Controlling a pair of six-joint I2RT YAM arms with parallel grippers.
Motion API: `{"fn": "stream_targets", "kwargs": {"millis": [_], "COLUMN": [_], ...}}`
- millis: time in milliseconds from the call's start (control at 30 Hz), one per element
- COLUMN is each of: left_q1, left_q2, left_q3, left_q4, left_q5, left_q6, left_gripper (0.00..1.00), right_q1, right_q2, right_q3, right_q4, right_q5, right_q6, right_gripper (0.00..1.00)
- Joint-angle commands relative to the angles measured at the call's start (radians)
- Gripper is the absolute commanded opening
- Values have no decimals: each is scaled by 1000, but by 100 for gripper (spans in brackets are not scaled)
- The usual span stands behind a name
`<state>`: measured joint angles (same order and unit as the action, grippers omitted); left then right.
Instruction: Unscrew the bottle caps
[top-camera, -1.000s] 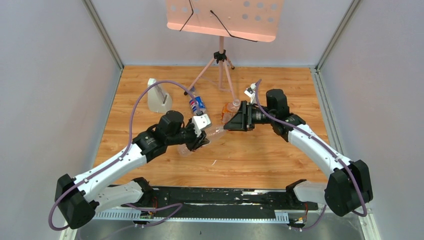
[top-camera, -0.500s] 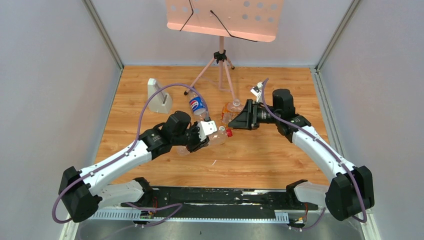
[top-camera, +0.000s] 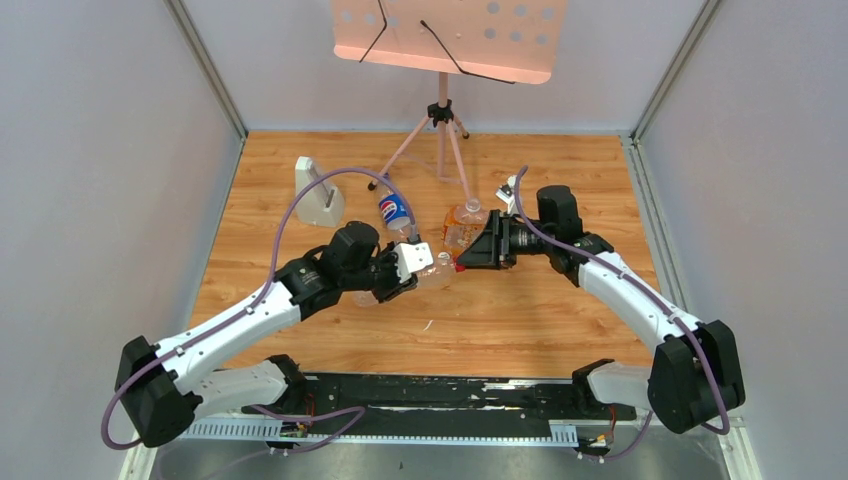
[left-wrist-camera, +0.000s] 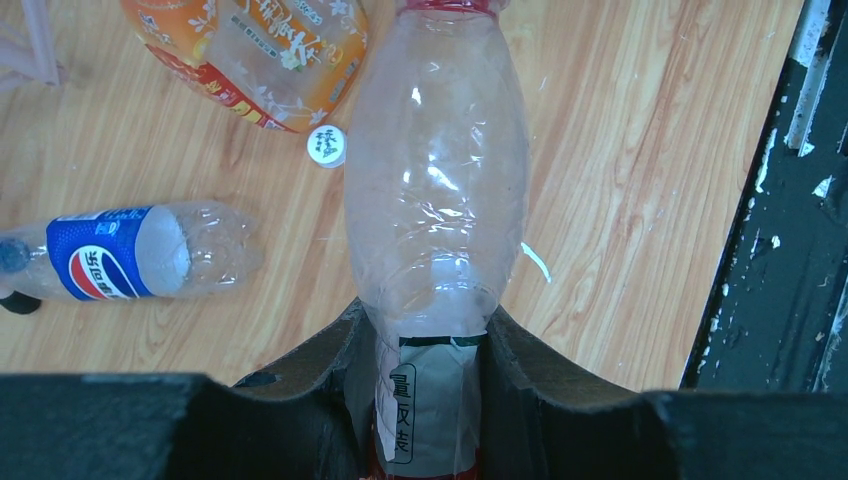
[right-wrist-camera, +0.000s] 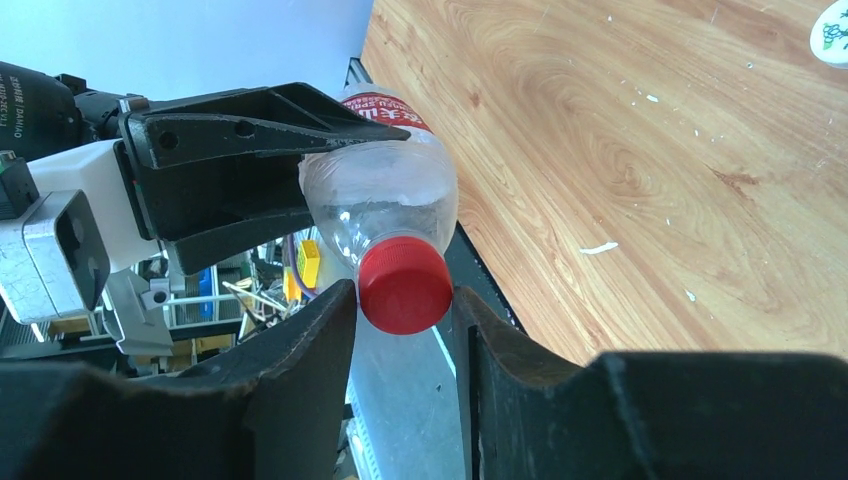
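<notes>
My left claw (left-wrist-camera: 425, 340) grips the bottle (left-wrist-camera: 435, 200) clear of the tabletop (top-camera: 500, 320), its axis roughly 9-to-3, red cap (right-wrist-camera: 405, 285) at 3. My right claw (right-wrist-camera: 403, 298) straddles that cap; I cannot tell if it bites.

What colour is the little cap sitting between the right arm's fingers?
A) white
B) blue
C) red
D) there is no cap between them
C: the right wrist view shows the red cap between the right arm's fingers, on the neck of the clear bottle that the left arm's fingers hold by its labelled end.
</notes>
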<state>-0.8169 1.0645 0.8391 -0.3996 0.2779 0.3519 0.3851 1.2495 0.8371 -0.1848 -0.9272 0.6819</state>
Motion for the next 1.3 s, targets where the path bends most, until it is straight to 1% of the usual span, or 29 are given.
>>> {"fn": "stream_targets", "kwargs": {"millis": [0,100,333,400,467,633,667,733,967,1167,1267], "left_q1": [-4,-4,-4,-4,-4,-4,-4,-4,2,22,31], "left_q2": [-33,-37,-53,-54,-54,-56,-58,-63,-61,-84,-97], "left_q3": [16,14,-1,-4,-4,-6,-6,-1,35,46,39], "left_q4": [53,53,70,67,65,67,67,64,23,-2,-2], "left_q5": [5,10,36,43,47,60,62,76,228,329,351], "left_q6": [26,26,25,27,28,24,18,0,-22,-17,-19], "left_gripper": [0,0,0,0,0,0,0,0,0,0,0], "right_q1": [6,6,7,6,6,7,7,8,23,78,85], "right_q2": [1,4,4,2,0,0,-2,-10,-65,-142,-177], "right_q3": [8,2,-4,-4,-4,-2,1,-9,-49,-94,-126], "right_q4": [36,63,91,99,103,117,117,148,312,348,377], "right_q5": [-38,-58,-43,-40,-34,-54,-56,-58,-91,-80,-84], "right_q6": [-5,12,31,35,36,1,-21,-73,-261,-495,-564], "right_gripper": [41,43,39,34,30,2,0,0,0,0,0]}}
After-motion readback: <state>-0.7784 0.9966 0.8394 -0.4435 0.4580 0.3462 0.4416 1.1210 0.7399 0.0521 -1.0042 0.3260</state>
